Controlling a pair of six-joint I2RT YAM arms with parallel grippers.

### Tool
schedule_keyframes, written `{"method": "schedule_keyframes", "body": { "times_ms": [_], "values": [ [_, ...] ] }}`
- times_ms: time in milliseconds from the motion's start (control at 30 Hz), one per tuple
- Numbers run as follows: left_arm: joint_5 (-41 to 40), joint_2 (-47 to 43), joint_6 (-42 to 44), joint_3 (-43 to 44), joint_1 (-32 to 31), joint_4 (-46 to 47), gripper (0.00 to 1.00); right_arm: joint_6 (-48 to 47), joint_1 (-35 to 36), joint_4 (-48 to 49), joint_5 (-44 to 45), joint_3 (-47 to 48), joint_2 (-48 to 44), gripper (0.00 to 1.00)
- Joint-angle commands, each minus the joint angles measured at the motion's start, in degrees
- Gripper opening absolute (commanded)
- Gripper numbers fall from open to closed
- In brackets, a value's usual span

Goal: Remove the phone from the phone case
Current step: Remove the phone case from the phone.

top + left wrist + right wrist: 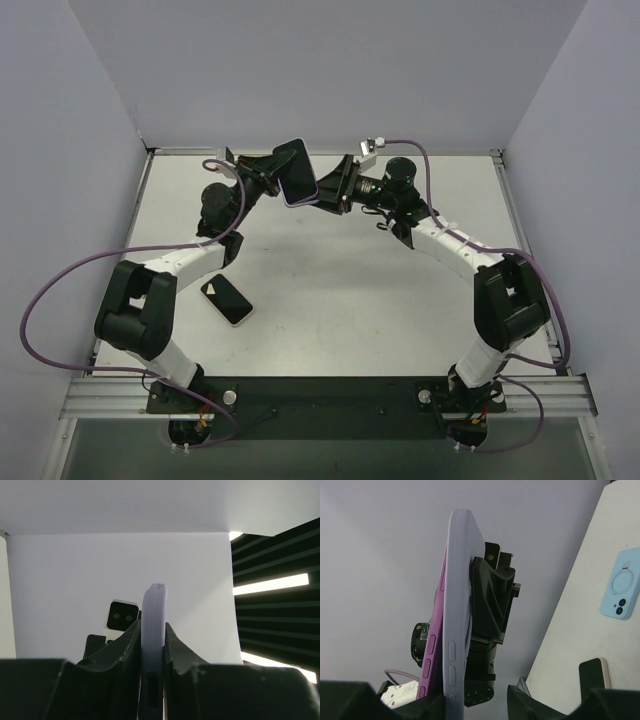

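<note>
Phone case (152,630) between left jaws

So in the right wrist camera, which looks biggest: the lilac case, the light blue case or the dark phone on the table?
Largest: lilac case, by far, though it is nearest the camera.
Next: light blue case.
Smallest: dark phone, but it is partly hidden, so its place is unsure.

Second phone (227,300) on table (350,290) — blue case (622,582) apart.
</note>
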Motion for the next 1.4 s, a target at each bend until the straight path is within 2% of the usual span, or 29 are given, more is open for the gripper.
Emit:
{"method": "schedule_keyframes", "body": {
  "times_ms": [0,67,100,167,200,367,400,433,467,533,567,600,633,733,800,933,967,1000,1033,1167,1367],
  "values": [
    [16.5,-3.52,-3.34,2.16,-5.77,14.73,0.0,3.97,1.78,-2.76,9.98,6.12,4.69,0.34],
    [17.47,-3.7,-2.02,2.16,-5.77,14.29,0.0,4.67,1.52,-2.76,9.63,6.57,4.87,0.26],
    [17.73,-3.87,-1.58,1.9,-5.77,13.68,0.0,4.94,1.51,-2.85,9.45,6.57,4.87,0.14],
    [18.44,-4.13,-0.35,1.2,-5.68,12.88,0.0,5.72,0.9,-2.76,8.92,5.78,3.99,0.02],
    [18.61,-4.22,0.0,1.02,-5.68,12.1,0.0,5.9,0.03,-2.59,8.92,5.08,3.47,0.0],
    [23.0,-2.12,2.99,1.63,-5.68,11.55,0.0,4.24,-3.23,-4.6,9.54,-0.28,-0.93,0.0],
    [24.49,-0.55,2.91,1.55,-5.68,12.78,0.03,2.76,-4.36,-5.22,9.71,-1.07,-1.8,0.0],
    [24.94,0.08,2.56,1.37,-5.68,13.75,0.08,1.78,-4.98,-8.27,9.89,-2.55,-3.64,0.0],
    [25.2,0.6,2.47,0.85,-5.68,14.45,0.18,0.21,-5.6,-11.08,10.67,-2.92,-4.7,0.0],
    [25.99,1.75,5.0,-0.56,-5.42,14.29,0.26,-6.2,-7.26,-20.1,12.25,-3.45,-8.2,0.0],
    [26.26,1.84,6.32,-1.09,-5.33,11.33,0.3,-8.83,-7.71,-23.64,14.52,-3.27,-9.36,0.0],
    [26.52,1.93,7.81,-1.87,-5.16,9.64,0.41,-11.12,-8.15,-26.9,15.68,-2.84,-11.37,0.0],
    [26.7,1.93,11.05,-2.14,-5.16,7.71,0.47,-15.76,-8.85,-33.81,16.91,-2.4,-12.26,0.0],
    [26.44,1.67,16.5,-3.28,-5.15,1.55,0.55,-22.8,-9.82,-43.59,21.04,-0.72,-15.16,0.0],
    [25.3,0.79,18.54,-3.99,-5.07,-2.22,0.61,-24.5,-10.09,-44.51,22.89,-2.04,-17.7,0.0],
    [23.98,-1.41,25.48,-4.08,-4.98,-10.75,0.63,-28.45,-10.0,-52.66,26.93,-3.1,-20.27,0.0],
    [23.8,-1.93,26.63,-4.08,-4.98,-14.5,0.63,-31.85,-9.3,-54.34,28.59,-3.01,-20.53,0.0],
    [23.19,-3.07,29.07,-3.99,-4.89,-16.54,0.63,-33.63,-8.6,-56.53,31.92,-2.23,-20.62,0.0],
    [22.66,-3.69,30.32,-3.9,-4.8,-18.65,0.64,-36.08,-7.55,-60.9,39.17,-1.87,-20.8,0.0],
    [18.71,-7.2,36.91,-3.29,-4.19,-32.43,0.63,-42.6,-1.48,-65.42,53.81,-1.78,-20.19,0.0],
    [15.71,-11.34,40.26,-4.52,-3.05,-38.0,0.63,-44.89,5.37,-66.04,59.71,-7.12,-17.9,0.0]
  ]
}}
